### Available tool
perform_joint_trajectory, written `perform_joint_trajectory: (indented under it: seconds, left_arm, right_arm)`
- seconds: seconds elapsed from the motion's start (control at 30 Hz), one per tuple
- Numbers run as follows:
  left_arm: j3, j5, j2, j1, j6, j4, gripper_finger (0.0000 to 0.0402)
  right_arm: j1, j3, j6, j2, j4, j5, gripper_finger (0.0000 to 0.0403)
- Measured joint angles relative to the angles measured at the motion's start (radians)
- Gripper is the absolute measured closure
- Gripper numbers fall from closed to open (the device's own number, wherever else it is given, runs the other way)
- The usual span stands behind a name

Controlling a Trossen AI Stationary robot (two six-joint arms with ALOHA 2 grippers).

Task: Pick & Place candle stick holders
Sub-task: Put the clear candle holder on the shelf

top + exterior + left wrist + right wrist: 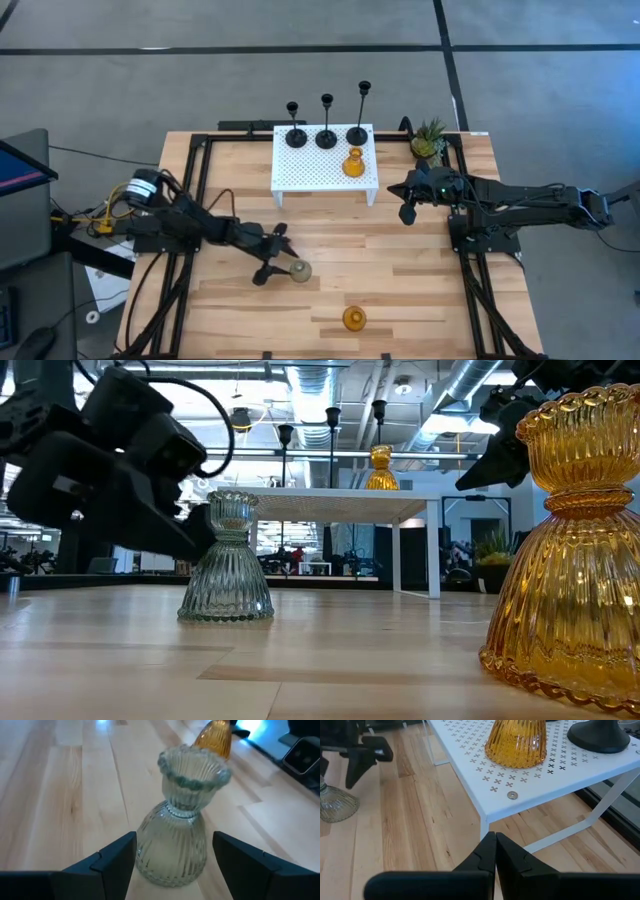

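Note:
A grey-green glass candle stick holder [175, 845] stands upright on its base on the wooden table [400, 270], left of the middle. My left gripper [272, 255] is open, one finger on each side of the holder's lower body, close to it but not touching. One amber glass holder [354, 319] stands near the table's front edge. Another amber holder [353, 163] and three thin black holders [326, 135] stand on the white perforated stand [310, 170] at the back. My right gripper [495, 840] hangs shut, just right of the stand and in front of it.
A small potted green plant [430, 140] stands at the table's far right corner, next to the stand. Black frame rails [190, 200] run along the table's left and right sides. Bare wood lies between the stand and the front amber holder.

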Motion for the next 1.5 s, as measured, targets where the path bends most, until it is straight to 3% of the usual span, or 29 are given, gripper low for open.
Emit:
perform_joint_trajectory:
  seconds: [0.8,1.2,1.33,1.5]
  left_arm:
    - [0.082,0.032,0.042,-0.018,-0.011,0.061,0.0139]
    - [0.136,0.034,0.127,-0.023,-0.011,0.068,0.0141]
    - [0.136,0.034,0.126,-0.023,-0.011,0.069,0.0164]
    - [0.136,0.033,0.126,-0.022,-0.011,0.069,0.0229]
  right_arm:
    - [0.000,0.000,0.001,0.000,0.000,0.000,0.0403]
    - [0.000,0.000,0.001,0.000,-0.002,-0.002,0.0403]
    - [0.000,0.000,0.002,0.000,-0.002,-0.002,0.0403]
    - [0.000,0.000,0.002,0.000,-0.002,-0.002,0.0403]
